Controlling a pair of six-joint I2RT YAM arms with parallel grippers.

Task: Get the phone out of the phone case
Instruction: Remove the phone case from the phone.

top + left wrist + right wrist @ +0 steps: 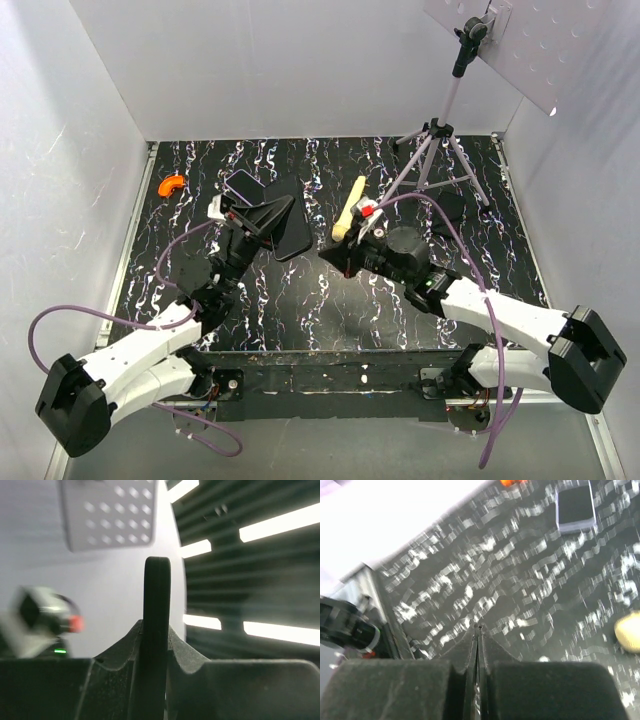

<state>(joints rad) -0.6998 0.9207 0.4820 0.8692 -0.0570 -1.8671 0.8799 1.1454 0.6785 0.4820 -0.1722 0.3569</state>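
- The phone point(243, 186) lies flat on the counter point(300, 300), screen up, with black glass inside a lavender rim. It is outside the phone case point(293, 232), just to the case's far left.
- Hidden: in the top view my left claw point(266, 214) and its wrist cover the phone's near end, so I cannot fix its long axis. The right wrist view shows it blurred, close to the upper edge.
- The phone case is a matte black shell, broad face up, with its long axis running roughly near to far.
- The left wrist view shows only the case's rounded edge, standing between my fingers. The rest is cut off.
- The case is held clear of the counter.
- My left claw is clamped on the case's left edge.
- My right claw point(477, 628) has its fingers pressed together and grips nothing. It is over the counter to the right of the case.
- A cream-yellow stick point(348, 206) lies beyond my right claw.
- An orange curved piece point(171, 185) lies at the far left.
- A grey tripod point(440, 150) stands at the far right.
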